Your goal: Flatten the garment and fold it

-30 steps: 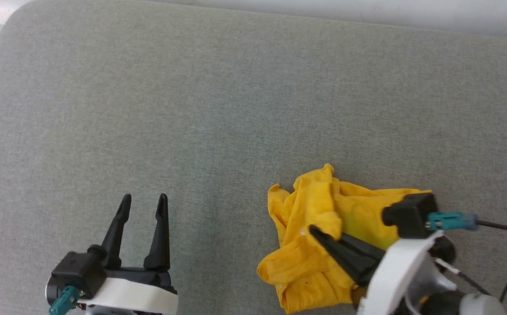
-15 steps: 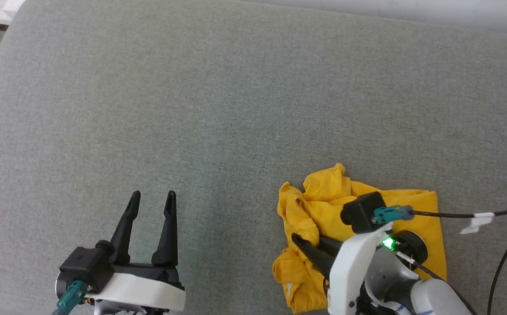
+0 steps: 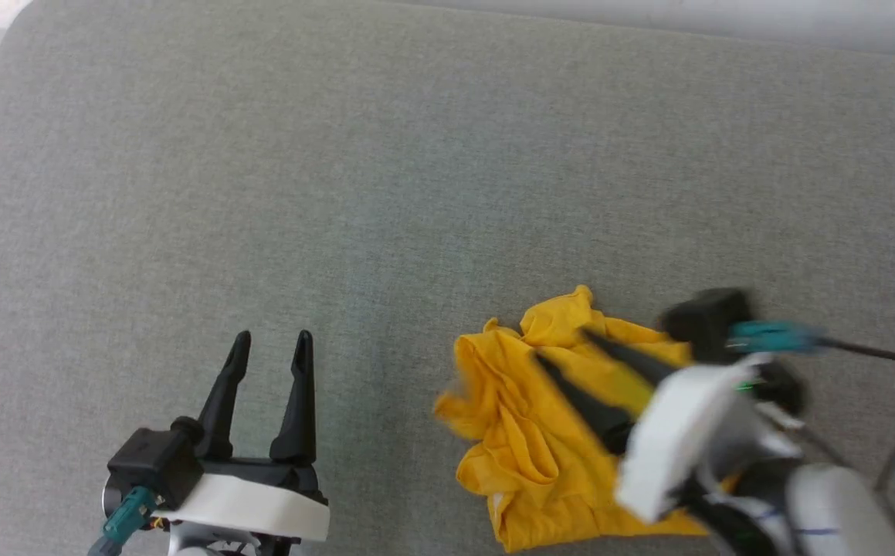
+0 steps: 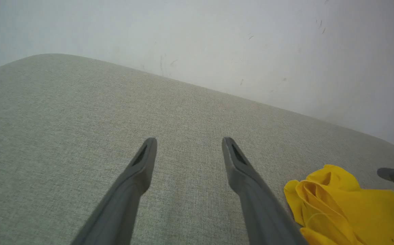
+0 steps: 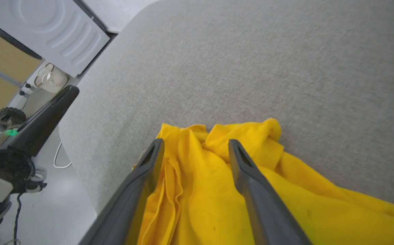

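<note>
- the garment [image 3: 540, 440], a bright yellow cloth, lies crumpled in a heap on the grey fabric surface [image 3: 416, 154], near its front edge and toward the robot's right.
- no print shows on the garment; only yellow folds and creases face up.
- the right pincer [image 3: 563, 345] is over the heap, fingers spread wide and pointing across the cloth; its arm is blurred in the head view.
- in the right wrist view the right pincer [image 5: 196, 141] has its two fingers apart with yellow cloth [image 5: 210, 190] under and between them; nothing is pinched.
- whether the fingertips touch the cloth cannot be told.
- the left pincer [image 3: 273, 337] sits at the lower left, well apart from the garment, fingers wide and holding nothing.
- in the left wrist view the left pincer [image 4: 189, 140] is above bare grey surface, with the garment [image 4: 346, 204] at the lower right.
- a pale wall [image 4: 217, 41] stands behind the surface.
- a white appliance [image 5: 47, 30] stands beyond the surface's rounded corner.
</note>
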Controlling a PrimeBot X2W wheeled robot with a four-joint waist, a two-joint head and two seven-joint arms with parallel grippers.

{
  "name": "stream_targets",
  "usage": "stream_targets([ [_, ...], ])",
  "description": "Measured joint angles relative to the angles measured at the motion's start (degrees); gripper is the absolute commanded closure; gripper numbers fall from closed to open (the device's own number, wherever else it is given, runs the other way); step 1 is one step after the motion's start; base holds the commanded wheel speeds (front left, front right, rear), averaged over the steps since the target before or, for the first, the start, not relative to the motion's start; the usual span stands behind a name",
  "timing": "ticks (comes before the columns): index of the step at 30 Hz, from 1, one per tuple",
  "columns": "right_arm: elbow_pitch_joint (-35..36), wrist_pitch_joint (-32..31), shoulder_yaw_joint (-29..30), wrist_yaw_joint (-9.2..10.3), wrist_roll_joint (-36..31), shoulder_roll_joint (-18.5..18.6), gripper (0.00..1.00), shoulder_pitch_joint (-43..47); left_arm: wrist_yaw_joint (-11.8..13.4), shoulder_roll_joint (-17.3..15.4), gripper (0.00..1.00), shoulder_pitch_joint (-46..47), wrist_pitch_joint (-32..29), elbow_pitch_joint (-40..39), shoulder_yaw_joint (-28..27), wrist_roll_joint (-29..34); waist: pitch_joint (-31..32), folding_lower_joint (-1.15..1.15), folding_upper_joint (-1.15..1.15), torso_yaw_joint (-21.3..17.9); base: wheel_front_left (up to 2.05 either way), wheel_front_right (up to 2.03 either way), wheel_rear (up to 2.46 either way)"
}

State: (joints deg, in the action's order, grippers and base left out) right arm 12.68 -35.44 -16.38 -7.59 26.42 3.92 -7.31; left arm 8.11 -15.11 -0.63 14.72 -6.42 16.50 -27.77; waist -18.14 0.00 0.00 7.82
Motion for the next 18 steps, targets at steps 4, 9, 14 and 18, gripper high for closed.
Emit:
stream_targets([
  [4,7.0,-0.3,9.0,0.04,-1.6,1.9,0.0,3.4,0.0,0.0,0.0,-0.2,0.0,-0.1,-0.2,-0.1,0.3,0.0,0.0,-0.9,0.0,0.0,0.0],
  [9,11.0,-0.9,19.1,0.04,-4.4,3.4,0.0,9.2,0.0,0.0,0.0,-0.2,0.0,-0.6,-0.3,-0.1,-0.3,0.0,0.0,-1.5,0.0,0.0,0.0],
  [14,9.4,-1.5,21.9,0.05,-4.6,3.4,0.0,13.2,0.0,0.0,0.0,-0.2,0.0,-0.7,0.0,-0.1,-1.2,0.0,0.0,-1.6,0.0,0.0,0.0],
  [18,5.7,-1.7,21.6,0.04,-4.3,3.2,0.0,13.9,-0.1,-0.1,0.0,-0.1,-0.1,-0.7,0.2,-0.1,-1.5,0.0,0.0,-1.1,0.0,0.0,0.0],
])
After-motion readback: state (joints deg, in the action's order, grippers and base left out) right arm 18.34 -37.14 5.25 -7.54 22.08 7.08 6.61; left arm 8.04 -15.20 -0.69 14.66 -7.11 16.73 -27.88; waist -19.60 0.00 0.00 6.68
